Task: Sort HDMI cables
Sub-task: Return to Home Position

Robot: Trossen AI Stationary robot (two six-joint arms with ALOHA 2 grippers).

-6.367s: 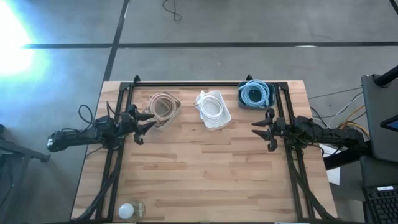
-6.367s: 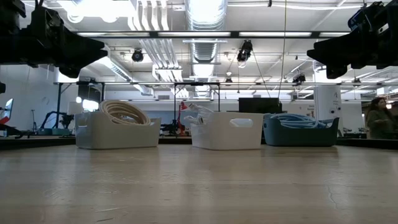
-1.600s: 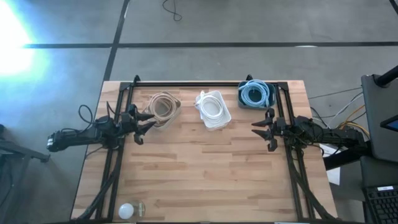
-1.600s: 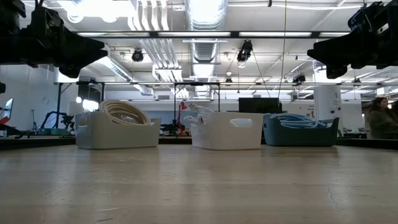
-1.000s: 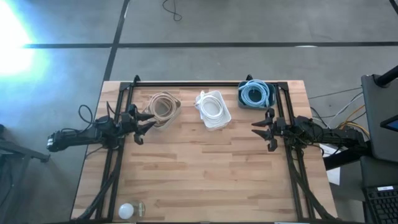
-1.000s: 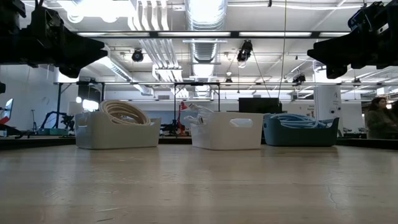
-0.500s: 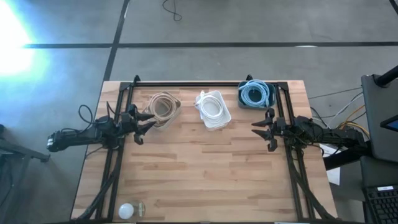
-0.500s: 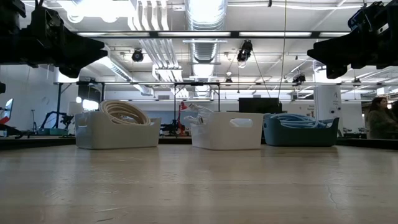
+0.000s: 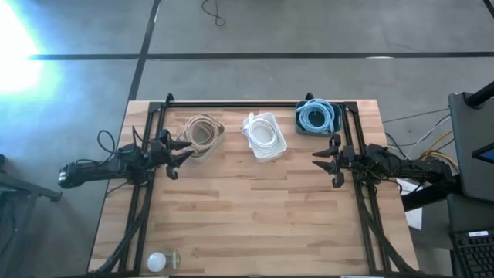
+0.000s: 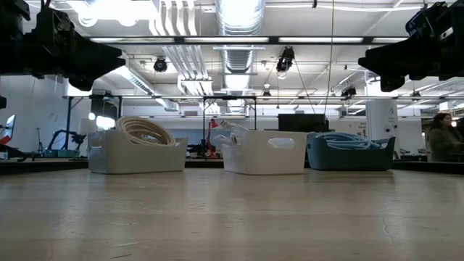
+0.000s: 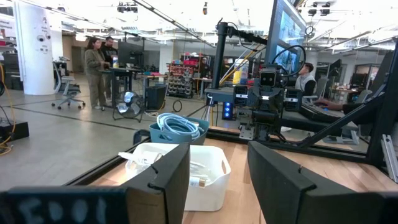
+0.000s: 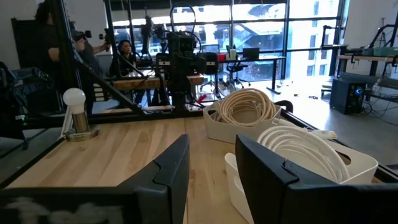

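Note:
The HDMI cables lie as coils in three bins along the table's far edge. The beige coils (image 9: pixel 203 131) (image 12: pixel 247 106) fill a light bin on the left. The white coils (image 9: pixel 263 133) (image 12: pixel 303 149) are in the middle bin, and the light blue coils (image 9: pixel 317 116) (image 11: pixel 177 125) are in the blue bin on the right. My left gripper (image 9: pixel 187 151) (image 11: pixel 217 149) hovers open, just near of the beige bin. My right gripper (image 9: pixel 315 159) (image 12: pixel 211 140) hovers open, near of the blue bin. Both grippers point toward the table's middle and are well above the tabletop in the low view.
A small white ball on a round base (image 9: pixel 158 261) (image 12: pixel 74 112) stands at the table's near left corner. In the low view the three bins (image 10: pixel 136 151) (image 10: pixel 264 151) (image 10: pixel 351 152) stand in a row, with bare wood (image 9: pixel 247 208) in front. People stand in the room beyond.

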